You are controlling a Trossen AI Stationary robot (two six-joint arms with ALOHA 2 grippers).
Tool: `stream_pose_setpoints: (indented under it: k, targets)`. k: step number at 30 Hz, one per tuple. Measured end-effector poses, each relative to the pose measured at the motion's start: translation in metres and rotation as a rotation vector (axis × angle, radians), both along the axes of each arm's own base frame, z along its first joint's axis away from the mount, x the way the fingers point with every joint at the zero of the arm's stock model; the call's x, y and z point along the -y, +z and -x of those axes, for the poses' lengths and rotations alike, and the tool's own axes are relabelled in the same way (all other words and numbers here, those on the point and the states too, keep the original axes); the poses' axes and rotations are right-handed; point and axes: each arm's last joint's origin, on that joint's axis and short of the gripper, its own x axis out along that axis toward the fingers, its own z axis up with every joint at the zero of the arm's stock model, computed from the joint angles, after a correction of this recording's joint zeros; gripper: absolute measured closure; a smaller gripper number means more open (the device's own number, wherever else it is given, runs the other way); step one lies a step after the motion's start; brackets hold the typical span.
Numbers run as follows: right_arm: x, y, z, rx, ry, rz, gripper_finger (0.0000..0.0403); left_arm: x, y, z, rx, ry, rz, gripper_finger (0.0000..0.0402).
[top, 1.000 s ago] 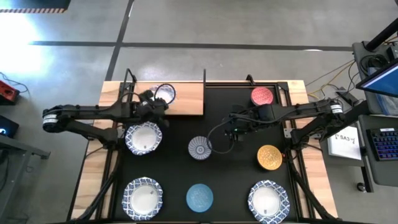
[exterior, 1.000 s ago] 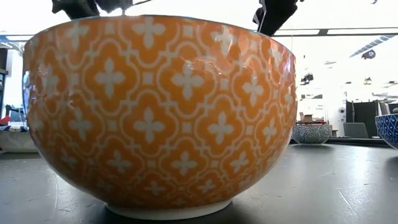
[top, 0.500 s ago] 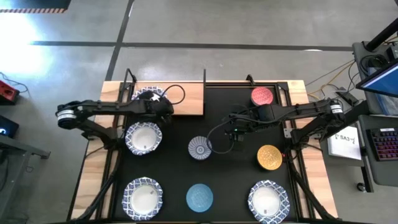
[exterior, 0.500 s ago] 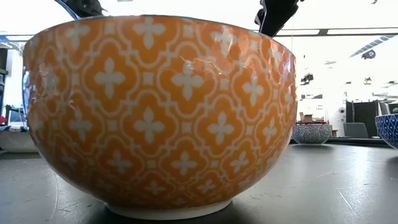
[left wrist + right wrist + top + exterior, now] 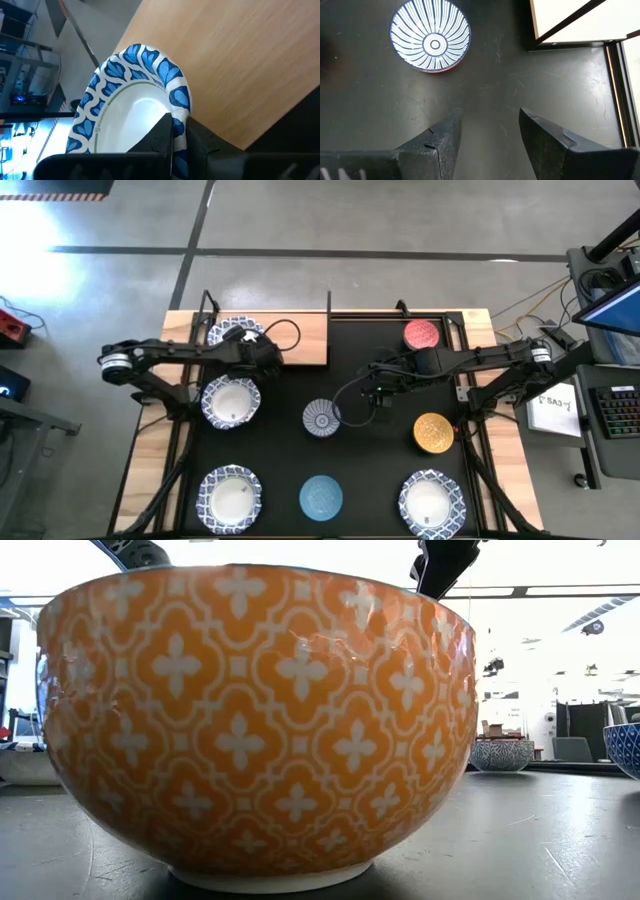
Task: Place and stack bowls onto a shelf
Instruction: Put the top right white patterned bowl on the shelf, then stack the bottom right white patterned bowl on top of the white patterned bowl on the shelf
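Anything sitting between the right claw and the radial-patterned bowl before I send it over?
No. In the right wrist view only bare black mat lies between the open right claw and the radial-patterned bowl; the high view agrees.

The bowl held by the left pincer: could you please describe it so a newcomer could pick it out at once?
Start at the light-wood shelf at the table's far left corner. On its left end sits a white bowl with a blue patterned rim, with the left pincer shut on its rim. The other white-and-blue bowls lie on the black mat, ungripped.

Left tool (image 5: 258, 346) grips a white bowl (image 5: 232, 333) on the shelf (image 5: 300, 335).
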Motion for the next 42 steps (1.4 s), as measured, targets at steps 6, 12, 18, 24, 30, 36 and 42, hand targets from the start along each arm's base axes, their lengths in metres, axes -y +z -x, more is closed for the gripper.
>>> stream_pose_setpoints:
  k: [6, 12, 18, 24, 30, 36, 42]
  targets:
    - [0.000, 0.000, 0.000, 0.000, 0.000, 0.000, 0.0216, 0.000, -0.002, 0.000, -0.013, 0.005, -0.013, 0.0349]
    - [0.000, 0.000, 0.000, 0.000, 0.000, 0.000, 0.0216, 0.000, -0.001, 0.001, -0.017, 0.003, -0.012, 0.0296]
    - [0.000, 0.000, 0.000, 0.000, 0.000, -0.001, 0.0216, 0.000, 0.007, 0.000, -0.032, 0.002, -0.007, 0.0256]
    - [0.000, 0.000, 0.000, 0.003, -0.011, -0.008, 0.0216, -0.001, 0.023, -0.007, -0.005, -0.009, 0.028, 0.0240]
    - [0.000, -0.001, 0.002, -0.004, -0.081, -0.051, 0.0216, 0.000, 0.030, -0.013, 0.041, -0.075, 0.138, 0.0239]
    - [-0.001, -0.003, 0.005, -0.022, -0.254, -0.189, 0.0216, 0.002, 0.034, -0.012, 0.076, -0.097, 0.174, 0.0239]
    - [-0.005, -0.003, 0.006, -0.021, -0.457, -0.392, 0.0216, 0.006, 0.046, -0.013, 0.215, -0.177, 0.281, 0.0239]
